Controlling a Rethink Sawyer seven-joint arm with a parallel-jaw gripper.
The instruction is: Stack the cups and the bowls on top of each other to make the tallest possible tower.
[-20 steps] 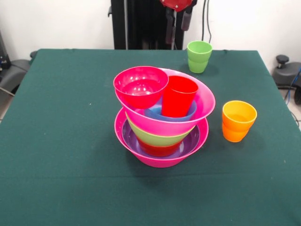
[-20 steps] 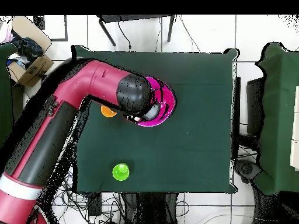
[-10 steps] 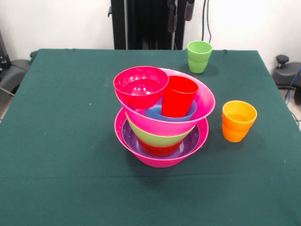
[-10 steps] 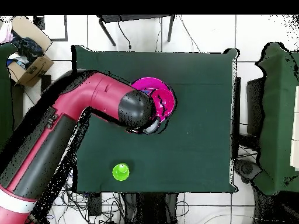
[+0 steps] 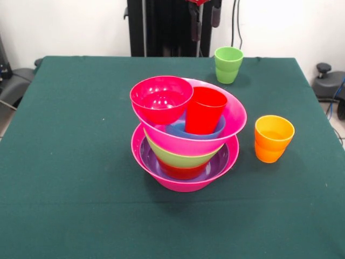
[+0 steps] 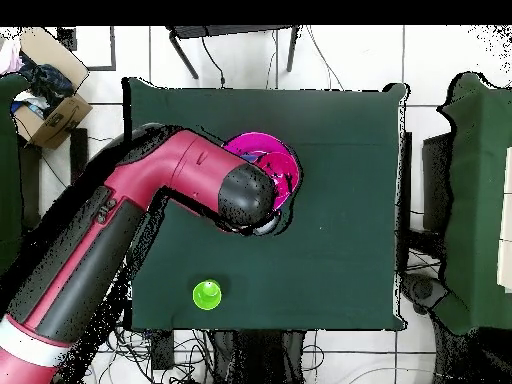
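Two cups are left off the tower (image 5: 186, 143): the lime green cup (image 5: 228, 64) well away from the gripper (image 5: 205, 13), the orange cup (image 5: 273, 137) beside the tower. The jaws are open. A descent onto the green cup is judged next.

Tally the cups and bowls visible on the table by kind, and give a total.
Cups: 3, namely the red cup in the tower, the lime green cup and the orange cup.
Bowls: 7, all nested in the tower, the lowest ones showing only by rim or side.
Total: 10
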